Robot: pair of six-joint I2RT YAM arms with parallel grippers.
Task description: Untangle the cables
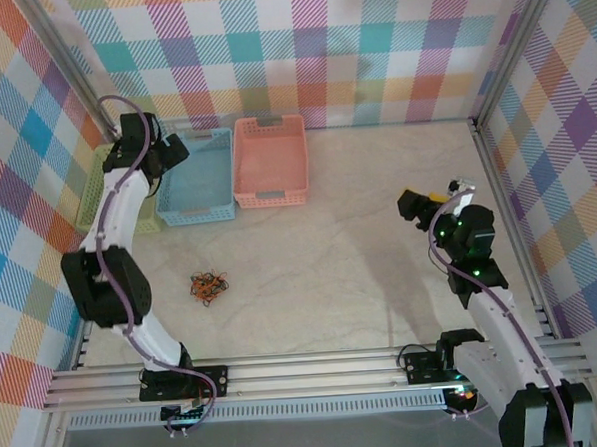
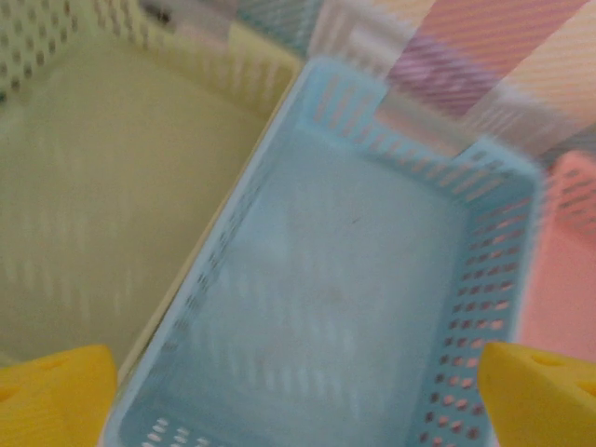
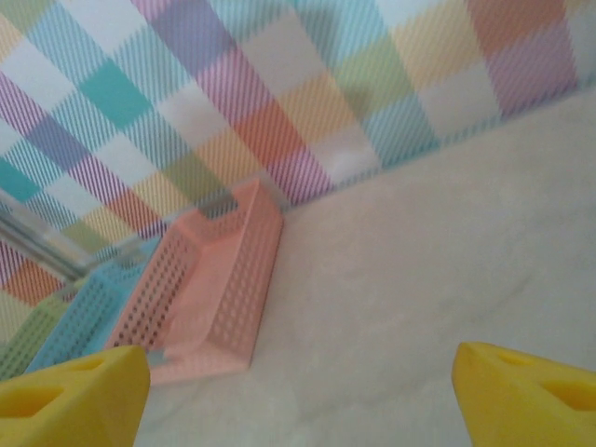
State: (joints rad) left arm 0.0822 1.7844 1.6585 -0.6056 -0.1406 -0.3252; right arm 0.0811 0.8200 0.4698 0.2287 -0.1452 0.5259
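The cables [image 1: 210, 287] lie knotted toward the near-left corner of the table [image 1: 352, 281], untouched: left gripper [image 2: 293, 372] gapes empty above the blue basket [image 2: 507, 279], right gripper [image 3: 298, 391] open too

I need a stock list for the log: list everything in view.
cables: one tangle, orange-red, black and yellowish, table front left
green basket: one, green, back left
blue basket: one, light blue, beside the green
pink basket: one, salmon, beside the blue
table: one, pale beige
walls: multicoloured plaid, around the table
left gripper: one, yellow fingers, open above the blue basket
right gripper: one, yellow fingers, open above the table
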